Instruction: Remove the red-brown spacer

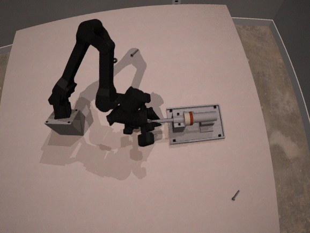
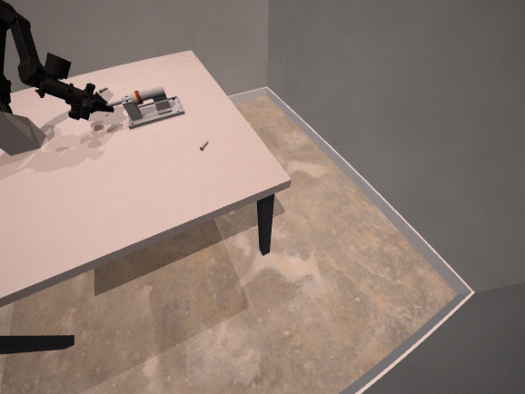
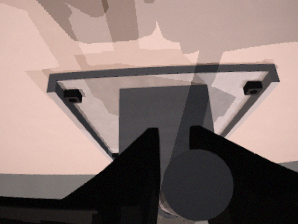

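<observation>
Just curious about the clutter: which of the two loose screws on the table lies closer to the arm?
The screw by the arm's elbow; the other screw lies far off near the table's corner.

hand (image 1: 155, 123) gripping shaft (image 1: 164, 121), red-brown spacer (image 1: 190, 118) on

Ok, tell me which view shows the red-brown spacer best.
The top view: the red-brown spacer shows plainly as a band on the shaft, between a pale ring and the big housing block. The exterior view shows it small and distant. The wrist view does not show it; the gripper, shut on the shaft's end, blocks that line.
</observation>
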Controlling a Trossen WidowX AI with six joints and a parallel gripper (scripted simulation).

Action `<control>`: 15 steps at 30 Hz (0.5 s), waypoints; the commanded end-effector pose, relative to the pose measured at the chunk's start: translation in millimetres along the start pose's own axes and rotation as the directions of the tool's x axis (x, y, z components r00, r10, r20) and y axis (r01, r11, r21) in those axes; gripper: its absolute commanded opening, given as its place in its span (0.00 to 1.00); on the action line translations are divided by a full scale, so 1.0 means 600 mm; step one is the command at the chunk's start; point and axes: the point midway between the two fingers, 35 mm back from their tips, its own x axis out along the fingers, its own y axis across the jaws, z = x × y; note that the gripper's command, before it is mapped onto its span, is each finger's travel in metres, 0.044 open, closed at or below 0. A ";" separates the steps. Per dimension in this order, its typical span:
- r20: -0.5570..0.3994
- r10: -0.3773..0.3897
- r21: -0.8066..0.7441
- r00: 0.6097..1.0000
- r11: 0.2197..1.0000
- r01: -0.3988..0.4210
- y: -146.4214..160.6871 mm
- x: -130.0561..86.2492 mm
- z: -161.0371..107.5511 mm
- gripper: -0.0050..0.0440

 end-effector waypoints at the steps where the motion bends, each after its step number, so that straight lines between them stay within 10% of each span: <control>1: 0.001 -0.001 -0.003 1.000 1.000 0.001 -0.001 -0.001 0.001 0.10; 15: 0.001 -0.001 -0.003 1.000 1.000 0.001 -0.001 -0.003 0.002 0.10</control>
